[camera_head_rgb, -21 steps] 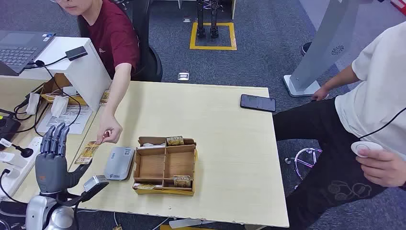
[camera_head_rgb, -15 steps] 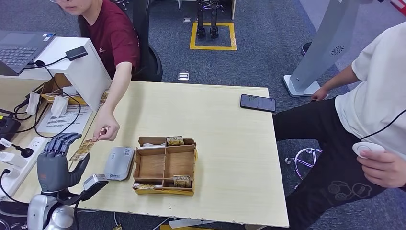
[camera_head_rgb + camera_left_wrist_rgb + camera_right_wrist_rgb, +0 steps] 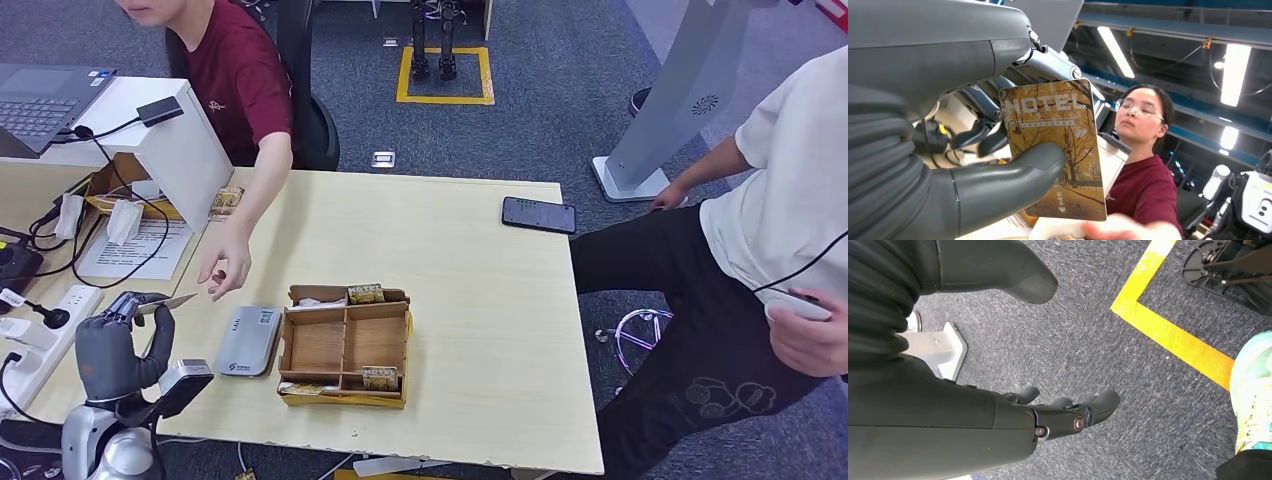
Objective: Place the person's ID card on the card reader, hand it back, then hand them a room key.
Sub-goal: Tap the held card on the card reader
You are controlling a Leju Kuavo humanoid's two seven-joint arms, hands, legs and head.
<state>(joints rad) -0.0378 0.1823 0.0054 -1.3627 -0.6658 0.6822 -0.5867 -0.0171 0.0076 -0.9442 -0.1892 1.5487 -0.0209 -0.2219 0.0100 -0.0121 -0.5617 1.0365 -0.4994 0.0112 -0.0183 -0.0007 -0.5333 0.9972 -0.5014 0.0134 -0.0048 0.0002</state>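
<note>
ID card (image 3: 1058, 145), pinched between thumb and fingers of the left hand (image 3: 118, 345) at lower left, is awaiting placement on the grey card reader (image 3: 249, 340) beside it on the desk (image 3: 470, 300).

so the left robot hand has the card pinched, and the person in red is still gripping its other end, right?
Not quite. The left robot hand does pinch the card, but the person's hand has let go and hangs apart from it above the table, as the head view shows.
</note>
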